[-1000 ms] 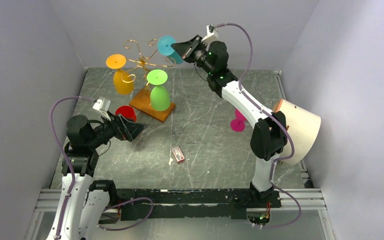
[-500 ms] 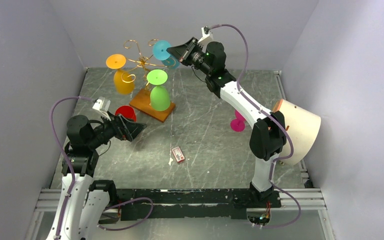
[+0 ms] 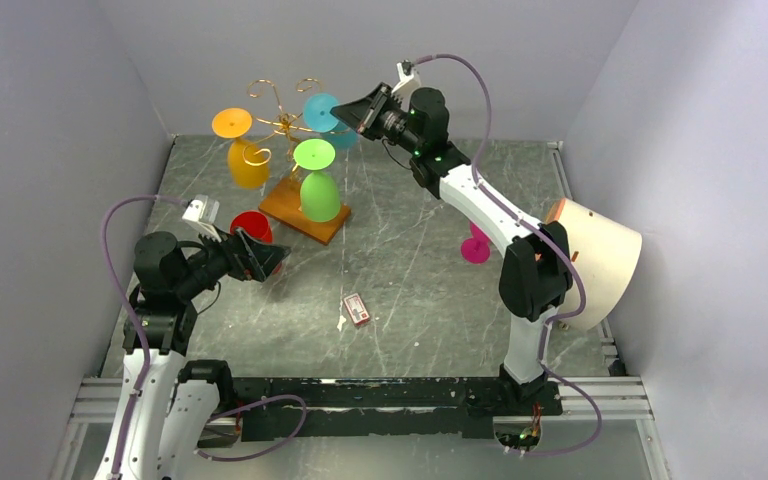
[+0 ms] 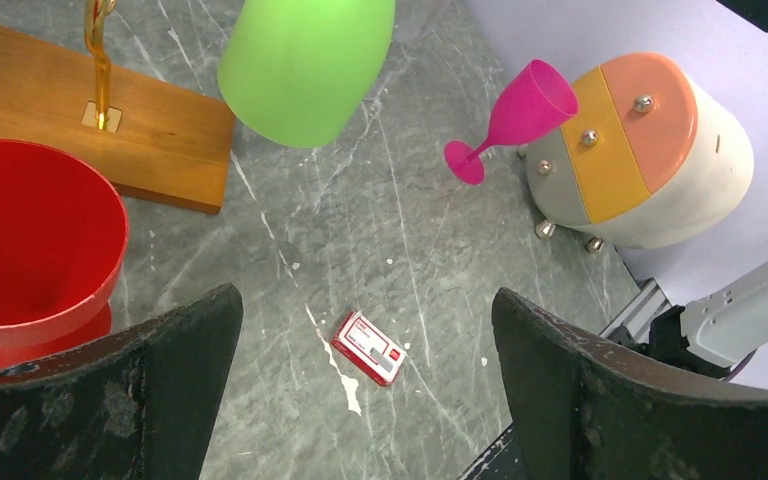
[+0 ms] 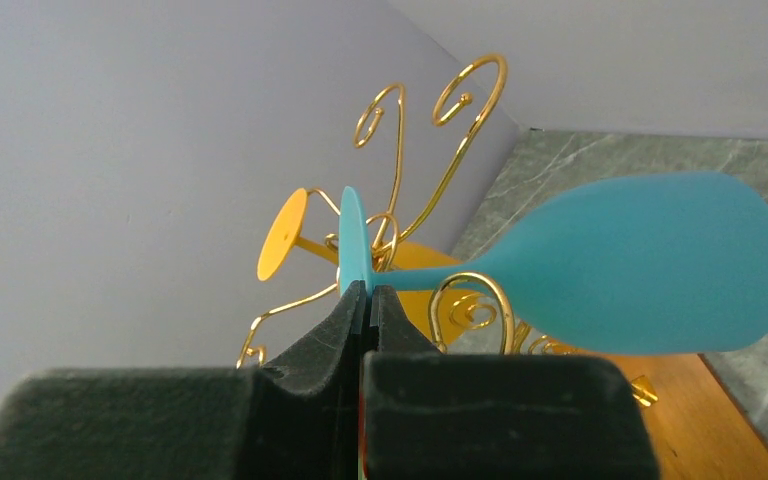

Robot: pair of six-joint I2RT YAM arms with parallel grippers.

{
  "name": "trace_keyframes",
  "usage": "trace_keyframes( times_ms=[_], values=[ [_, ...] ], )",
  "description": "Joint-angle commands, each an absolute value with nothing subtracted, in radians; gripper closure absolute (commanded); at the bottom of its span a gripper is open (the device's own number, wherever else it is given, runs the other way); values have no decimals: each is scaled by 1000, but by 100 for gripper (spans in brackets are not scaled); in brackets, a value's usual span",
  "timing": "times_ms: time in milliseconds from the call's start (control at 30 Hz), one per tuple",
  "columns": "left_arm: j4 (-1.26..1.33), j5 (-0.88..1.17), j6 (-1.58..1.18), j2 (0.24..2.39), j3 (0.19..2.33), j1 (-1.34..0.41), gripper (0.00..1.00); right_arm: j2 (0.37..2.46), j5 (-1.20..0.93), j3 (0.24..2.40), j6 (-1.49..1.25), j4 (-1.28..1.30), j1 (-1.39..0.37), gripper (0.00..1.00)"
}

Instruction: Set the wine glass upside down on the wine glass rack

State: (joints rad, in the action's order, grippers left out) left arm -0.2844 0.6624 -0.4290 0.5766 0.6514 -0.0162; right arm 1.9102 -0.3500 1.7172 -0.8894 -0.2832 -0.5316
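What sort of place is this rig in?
Probably a lab test cell: plain gray walls enclose a marble-pattern table, with a left arm and right arm bolted to a metal rail.

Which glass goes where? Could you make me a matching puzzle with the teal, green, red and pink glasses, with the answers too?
Glasses:
1. teal glass
2. green glass
3. red glass
4. pink glass

Places:
A. standing on the table beside the rack's wooden base
B. pinched by its foot in the right pincer
C. standing on the table next to the white and orange drum
D. hanging upside down on the wine glass rack

Pairs: 1-B, 2-D, 3-A, 4-C
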Motion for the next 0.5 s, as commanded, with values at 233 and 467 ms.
trace_keyframes(
  times_ms=[233,467],
  values=[
    [-288,635,-409,568,666,-25,2,1863,-386,1645,-902,-323,-536,100],
    [-287,632,-410,568,666,-25,2,1819,-351,1585,-907,-346,-535,100]
  ],
)
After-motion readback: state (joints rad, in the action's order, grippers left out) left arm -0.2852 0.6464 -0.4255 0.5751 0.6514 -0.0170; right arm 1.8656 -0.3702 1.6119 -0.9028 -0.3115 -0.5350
